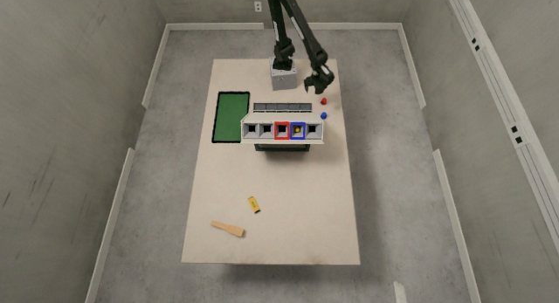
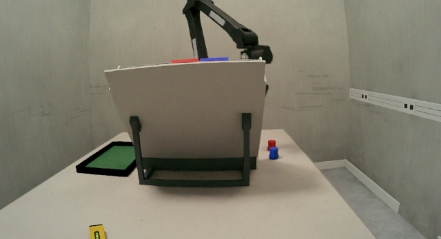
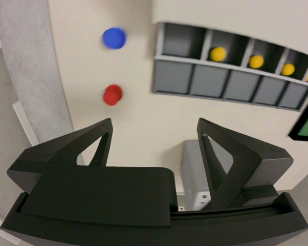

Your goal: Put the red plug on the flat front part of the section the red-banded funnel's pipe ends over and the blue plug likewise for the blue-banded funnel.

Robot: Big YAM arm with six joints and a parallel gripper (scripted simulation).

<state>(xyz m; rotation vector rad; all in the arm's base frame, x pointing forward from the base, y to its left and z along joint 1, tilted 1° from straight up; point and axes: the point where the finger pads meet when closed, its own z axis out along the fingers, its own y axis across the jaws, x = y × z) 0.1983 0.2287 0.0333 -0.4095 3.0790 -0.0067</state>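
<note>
My gripper [image 1: 313, 90] [image 3: 154, 123] is open and empty. It hangs above the table behind the funnel stand, to the right of the arm's grey base [image 1: 283, 78] [image 3: 193, 169]. The red plug [image 1: 323, 101] [image 2: 271, 144] [image 3: 112, 94] and the blue plug [image 1: 323, 115] [image 2: 273, 153] [image 3: 114, 38] stand on the table right of the stand, ahead of my left finger. The red-banded funnel [image 1: 281, 130] is the middle one. The blue-banded funnel [image 1: 297, 130] beside it shows a yellow marble in its mouth. The row of grey sections [image 1: 282, 106] [image 3: 206, 79] holds yellow marbles [image 3: 217, 53] in all but the one nearest the plugs [image 3: 179, 39].
The white cover [image 2: 193, 108] on its black frame hides the pipes. A green tray with a black rim [image 1: 217, 117] [image 2: 103, 170] [image 3: 295, 133] lies left of the stand. A yellow block [image 1: 254, 204] [image 2: 96, 231] and a wooden spatula [image 1: 227, 228] lie near the table's front.
</note>
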